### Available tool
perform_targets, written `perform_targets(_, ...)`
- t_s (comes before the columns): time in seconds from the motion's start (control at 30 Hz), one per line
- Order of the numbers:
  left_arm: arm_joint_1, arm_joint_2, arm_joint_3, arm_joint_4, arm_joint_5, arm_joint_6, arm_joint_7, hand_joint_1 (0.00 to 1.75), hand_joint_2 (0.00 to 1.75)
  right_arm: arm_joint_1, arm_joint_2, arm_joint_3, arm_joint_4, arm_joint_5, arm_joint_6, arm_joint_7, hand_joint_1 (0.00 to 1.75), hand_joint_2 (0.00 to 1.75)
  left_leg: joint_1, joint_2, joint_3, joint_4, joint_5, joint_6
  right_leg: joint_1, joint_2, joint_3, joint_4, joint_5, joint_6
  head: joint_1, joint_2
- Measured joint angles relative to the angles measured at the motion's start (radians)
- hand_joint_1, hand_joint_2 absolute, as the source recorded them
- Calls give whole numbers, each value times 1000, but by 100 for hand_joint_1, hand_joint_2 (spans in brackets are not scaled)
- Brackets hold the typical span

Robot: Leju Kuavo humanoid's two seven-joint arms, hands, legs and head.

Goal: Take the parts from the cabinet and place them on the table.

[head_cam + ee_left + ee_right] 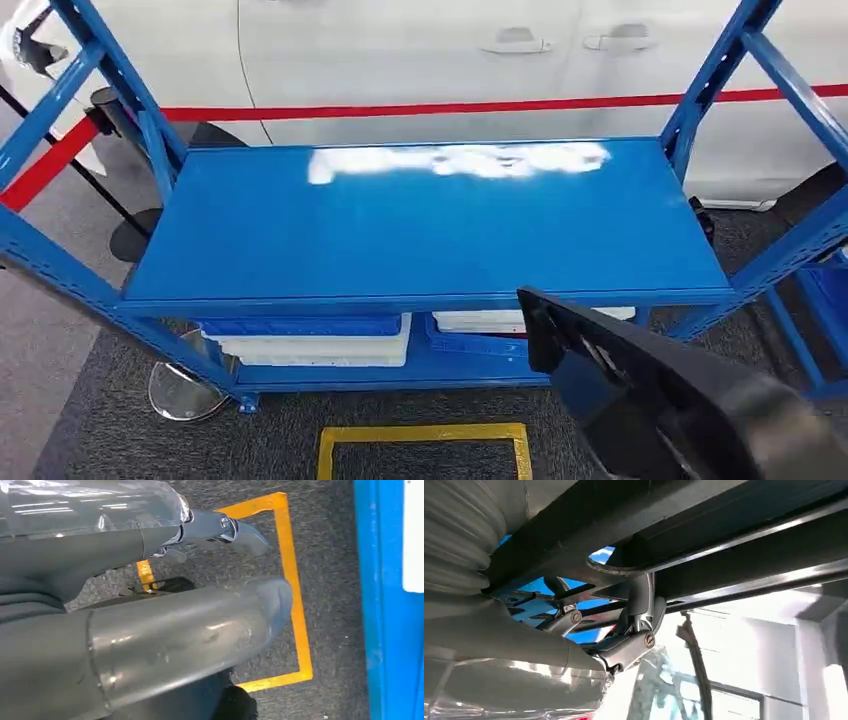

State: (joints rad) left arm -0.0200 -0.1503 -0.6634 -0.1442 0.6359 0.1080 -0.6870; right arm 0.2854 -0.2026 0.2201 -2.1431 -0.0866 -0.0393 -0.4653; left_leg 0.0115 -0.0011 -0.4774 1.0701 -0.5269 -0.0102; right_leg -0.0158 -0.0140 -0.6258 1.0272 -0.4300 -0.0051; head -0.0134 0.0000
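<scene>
Black, flat plastic part (640, 390) gripped by the right hand (624, 630), raised just in front of the blue metal rack's glossy tabletop (420, 225). Left hand (215, 530) hangs empty over grey carpet with a yellow taped square (295, 595), fingers apart. White and blue trays (310, 340) sit on the lower shelf.

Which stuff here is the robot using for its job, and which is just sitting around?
For the job:
black part, held in the right hand
blue table, where the part goes

Just there:
white bins on the low shelf
yellow floor square
white car
red tape
left hand, holding nothing
</scene>
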Motion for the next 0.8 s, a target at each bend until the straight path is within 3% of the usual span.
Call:
perform_targets(0.03, -2, 0, 0, 0, 1, 0, 0, 0, 0, 7, -1, 0, 0, 0, -11, 15, 175, 175, -7, -1, 41, -69, -27, 4, 4, 1, -7, 6, 6, 7, -1, 0)
perform_targets(0.1, -2, 0, 0, 0, 2, 0, 0, 0, 0, 15, -5, 0, 6, 21, -35, 42, 175, 175, -11, -5, 26, -68, -23, 16, 2, -2, -7, 0, 24, 21, -1, 0)
perform_targets(0.17, 1, 0, -1, 0, 2, 0, 0, 0, 0, 26, -12, 0, 13, 51, -53, 55, 175, 175, -9, -2, 10, -76, 0, 37, 3, 2, -7, -6, 43, 36, 0, 0)
perform_targets(0.2, -2, -2, -2, 0, 3, 0, 1, 0, 0, 36, -14, 0, 19, 66, -64, 57, 175, 175, -6, 5, 1, -79, 16, 47, -3, 7, -25, 10, 10, 40, 1, 0)
perform_targets(0.23, -2, -2, -2, 0, 5, 0, 1, 0, 0, 42, -15, 1, 21, 81, -71, 58, 175, 175, -7, 5, -14, -81, 28, 58, -2, 10, -40, 49, -50, 41, 6, 0)
perform_targets(0.27, -2, -2, -2, 0, 8, 0, 1, 0, 0, 49, -14, 5, 26, 97, -85, 59, 175, 175, -9, 7, -32, -81, 41, 61, -2, 10, -59, 119, -120, 45, 9, 0)
perform_targets(0.3, -2, -3, -2, 0, 13, 0, 1, 0, 0, 52, -14, 11, 31, 106, -98, 59, 175, 175, -12, 8, -44, -80, 52, 63, -3, 10, -74, 187, -165, 47, 9, 0)
perform_targets(0.33, -2, -3, -2, 0, 14, 0, 1, 0, 0, 56, -14, 16, 35, 113, -106, 59, 175, 175, -15, 9, -58, -79, 64, 64, -3, 10, -86, 252, -191, 49, 9, 0)
perform_targets(0.37, -2, -3, -2, 0, 17, 0, 1, 0, 0, 61, -14, 24, 40, 119, -113, 59, 175, 175, -17, 9, -76, -76, 76, 63, -3, 10, -85, 292, -183, 49, 9, 0)
perform_targets(0.4, -2, -3, -2, 0, 19, 0, 1, 0, 0, 66, -14, 32, 43, 124, -118, 59, 175, 175, -19, 9, -95, -72, 87, 61, -3, 10, -62, 287, -145, 48, 8, 0)
perform_targets(0.43, -2, -3, -2, 0, 19, 0, 1, 0, 0, 69, -14, 36, 47, 126, -120, 59, 175, 175, -19, 9, -111, -67, 96, 60, -3, 10, -22, 246, -107, 45, 9, 0)
perform_targets(0.47, -3, -3, -2, 0, 19, 0, 1, 0, 0, 71, -14, 40, 48, 126, -124, 59, 175, 175, -20, 9, -126, -62, 105, 58, -3, 10, 40, 167, -79, 40, 9, 0)
perform_targets(0.5, -4, -3, -2, 0, 20, 0, 1, 0, 0, 71, -14, 46, 50, 127, -131, 59, 175, 175, -20, 9, -135, -56, 112, 55, 0, 11, 110, 75, -80, 33, 9, 0)
perform_targets(0.53, -4, -6, -2, 0, 21, 0, 0, 0, 0, 72, -13, 52, 50, 130, -140, 59, 175, 175, -23, 7, -141, -50, 117, 50, 7, 12, 181, -21, -119, 23, 9, 0)
perform_targets(0.57, -4, -7, -2, 0, 23, 0, -1, 0, 0, 75, -11, 62, 50, 136, -152, 56, 175, 175, -22, 7, -141, -49, 124, 44, 9, 11, 192, -49, -126, 19, 5, 0)
perform_targets(0.63, -4, -8, -3, 0, 23, 2, -1, 0, 0, 84, -5, 82, 53, 145, -171, 47, 175, 175, -17, 8, -144, -55, 143, 30, 17, 12, 180, -48, -115, 6, 16, 0)
perform_targets(0.67, 0, -8, -3, 0, 23, 4, -2, 0, 0, 89, -3, 91, 54, 146, -178, 43, 175, 175, -22, 6, -148, -61, 156, 22, 13, 11, 173, -56, -99, -3, 17, 0)
perform_targets(0.7, -1, -8, -4, 3, 24, 8, -2, 0, 0, 88, 3, 106, 55, 148, -189, 35, 175, 175, -17, 2, -158, -48, 135, 18, 5, 3, 158, -60, -82, -10, 19, 0)
perform_targets(0.73, -3, -8, -5, 3, 24, 11, -2, 0, 0, 90, 8, 117, 55, 151, -198, 30, 175, 175, -17, 1, -173, -17, 73, 12, 4, 5, 140, -60, -68, -19, 15, 0)
perform_targets(0.8, -1, -8, -6, 3, 28, 17, -2, 0, 0, 93, 14, 136, 55, 160, -217, 19, 175, 175, -10, 1, -199, 105, -49, 1, 4, 4, 111, -59, -46, -23, 10, 0)
